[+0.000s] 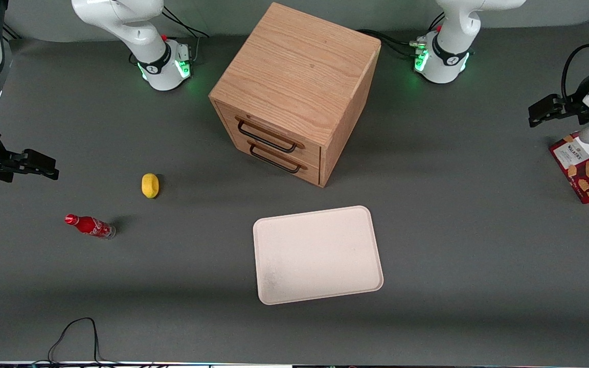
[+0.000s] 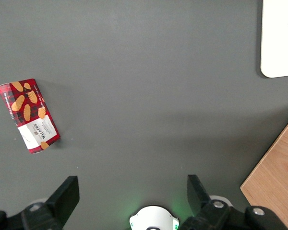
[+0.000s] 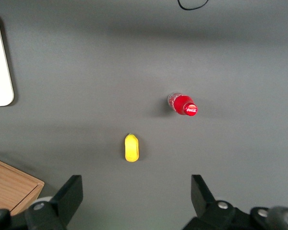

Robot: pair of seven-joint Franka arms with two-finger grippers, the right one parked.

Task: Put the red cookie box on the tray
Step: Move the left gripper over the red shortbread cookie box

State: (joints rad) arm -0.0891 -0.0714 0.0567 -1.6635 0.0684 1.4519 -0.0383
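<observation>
Claw [image 2: 132, 191] open, raised above table, red cookie box [image 2: 28, 115] nearby

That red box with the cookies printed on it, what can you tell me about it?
The red box is a flat, rectangular carton, seemingly cardboard, dark red with tan oval cookies and a white "Walkers" label. It looks closed and lies flat on the grey table, skewed to its edges, at the working arm's end, well away from the tray. Only the table touches it. The open tool is above the table, not holding the box; in the front view part of the arm hides one corner of the box.
</observation>
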